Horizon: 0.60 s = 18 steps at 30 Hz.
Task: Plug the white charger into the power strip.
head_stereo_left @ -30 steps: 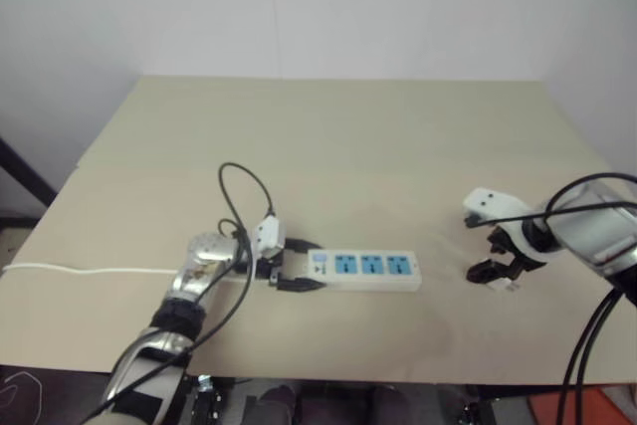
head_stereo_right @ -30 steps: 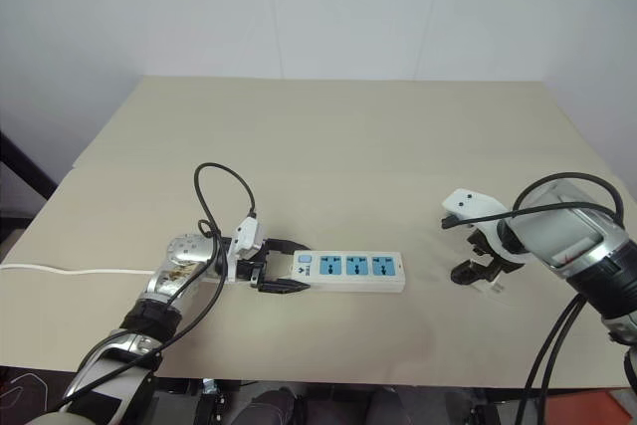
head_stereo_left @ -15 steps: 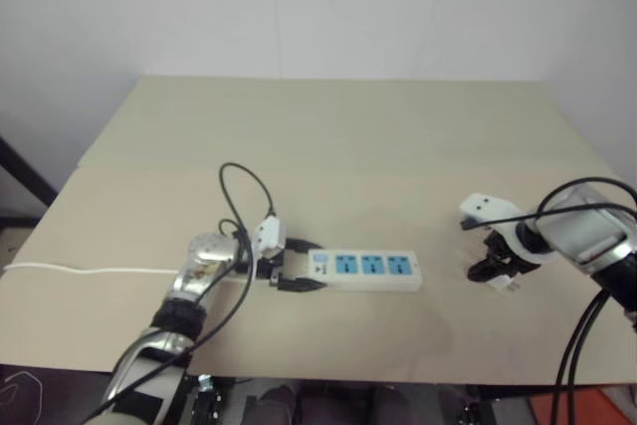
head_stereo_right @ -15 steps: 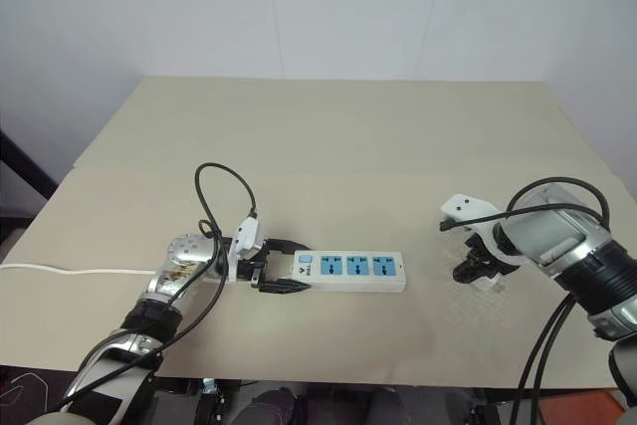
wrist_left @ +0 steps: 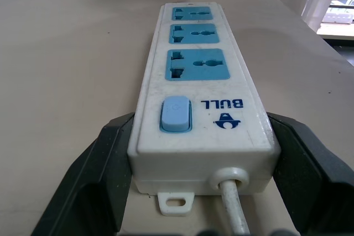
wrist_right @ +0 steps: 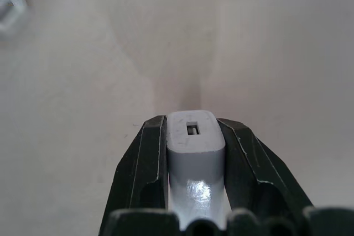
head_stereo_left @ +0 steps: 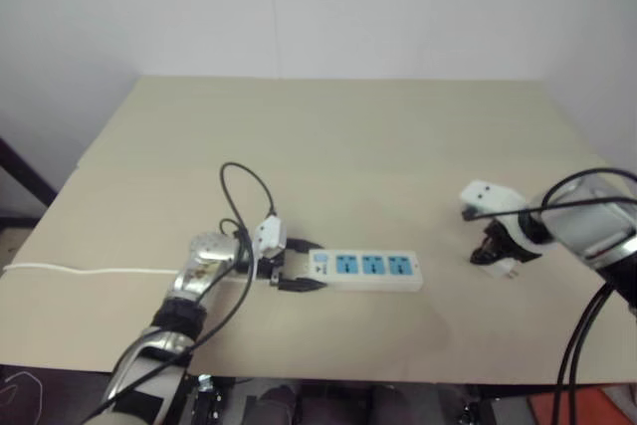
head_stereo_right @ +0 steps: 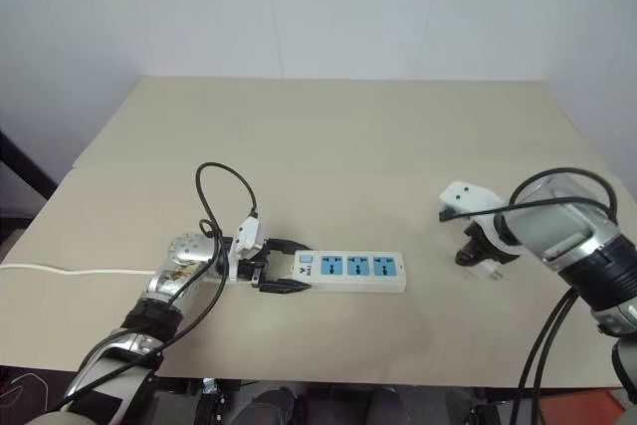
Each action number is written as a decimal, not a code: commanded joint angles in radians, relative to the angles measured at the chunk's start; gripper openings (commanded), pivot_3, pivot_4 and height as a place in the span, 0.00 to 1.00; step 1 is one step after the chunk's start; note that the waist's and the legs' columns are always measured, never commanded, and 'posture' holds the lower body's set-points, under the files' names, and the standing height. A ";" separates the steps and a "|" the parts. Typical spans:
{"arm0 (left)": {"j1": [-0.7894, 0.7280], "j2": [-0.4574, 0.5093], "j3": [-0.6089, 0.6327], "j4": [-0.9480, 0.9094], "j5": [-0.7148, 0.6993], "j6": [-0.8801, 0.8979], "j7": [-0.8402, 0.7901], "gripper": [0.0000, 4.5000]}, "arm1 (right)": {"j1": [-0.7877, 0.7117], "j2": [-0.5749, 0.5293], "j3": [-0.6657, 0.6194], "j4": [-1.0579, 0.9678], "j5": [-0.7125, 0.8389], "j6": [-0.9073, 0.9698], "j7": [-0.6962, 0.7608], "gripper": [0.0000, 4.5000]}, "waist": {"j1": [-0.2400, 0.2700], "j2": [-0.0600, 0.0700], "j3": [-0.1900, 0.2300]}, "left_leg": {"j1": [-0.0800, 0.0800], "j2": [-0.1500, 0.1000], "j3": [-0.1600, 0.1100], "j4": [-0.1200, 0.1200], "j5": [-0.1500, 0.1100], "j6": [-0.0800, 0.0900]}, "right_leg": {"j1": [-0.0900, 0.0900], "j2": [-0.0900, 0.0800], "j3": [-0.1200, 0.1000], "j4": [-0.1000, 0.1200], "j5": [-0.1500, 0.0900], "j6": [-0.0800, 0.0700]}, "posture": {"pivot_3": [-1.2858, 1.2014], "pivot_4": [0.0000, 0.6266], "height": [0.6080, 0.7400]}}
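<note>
One white charger (wrist_right: 192, 136) is pinched between the two black fingers (wrist_right: 146, 161) of the right gripper (head_stereo_right: 476, 258), which has clamped shut on it since a second ago, when the fingers stood spread around it. It is at the right side and well apart from the power strip (head_stereo_right: 348, 271). In the right wrist view the charger's end face with a small slot shows between the fingers; its prongs are hidden.

The power strip lies flat near the table's front edge, its three blue sockets (wrist_left: 193, 64) empty. The left gripper (head_stereo_right: 274, 268) is where it was a second ago, its fingers (wrist_left: 102, 169) spread along both long sides of the strip's switch end, though actual contact is hard to make out. The blue switch (wrist_left: 175, 114) and the cord (wrist_left: 232, 203) leaving that end show in the left wrist view, the cord cut off at the edge. The thin white cord (head_stereo_left: 90, 270) runs off the table's left side.
</note>
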 commanded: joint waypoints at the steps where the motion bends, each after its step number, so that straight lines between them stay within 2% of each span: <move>1: -0.020 -0.007 -0.020 -0.001 0.010 -0.004 -0.016 0.72 | -0.051 0.036 -0.240 -0.049 0.095 0.009 -0.007 0.25 | 0.000 0.000 0.000 | 0.000 0.000 0.000 0.000 0.000 0.000 | 0.000 0.000 0.000 0.000 0.000 0.000 | 0.52 0.24 1.00; 4: -0.026 -0.001 -0.023 0.010 0.018 -0.016 -0.020 0.72 | 0.090 0.191 -0.526 -0.103 0.249 -0.157 -0.003 0.25 | 0.002 -0.005 -0.003 | 0.001 0.002 0.000 0.000 0.000 0.000 | 0.001 0.001 -0.001 0.000 0.000 0.000 | 0.52 0.24 1.00; 8: -0.025 0.001 -0.025 0.021 0.029 -0.030 -0.011 0.72 | 0.255 0.381 -0.685 -0.175 0.339 -0.391 -0.022 0.25 | 0.002 -0.006 -0.003 | 0.002 0.001 -0.001 0.002 0.000 0.000 | 0.005 0.001 -0.002 0.001 0.000 0.000 | 0.52 0.24 1.00; 12: -0.016 -0.002 -0.026 0.021 0.034 -0.038 0.003 0.72 | 0.324 0.526 -0.711 -0.156 0.413 -0.506 -0.022 0.25 | -0.003 -0.005 -0.003 | 0.003 0.001 -0.001 0.004 0.000 0.000 | 0.006 0.001 -0.001 0.002 0.001 0.000 | 0.52 0.24 1.00; 18: -0.007 -0.009 -0.027 0.007 0.036 -0.031 0.015 0.72 | 0.334 0.633 -0.684 -0.021 0.475 -0.636 0.061 0.25 | -0.005 -0.005 -0.003 | 0.008 0.001 -0.001 0.004 -0.001 0.001 | 0.010 0.002 -0.001 0.001 0.000 0.000 | 0.52 0.24 1.00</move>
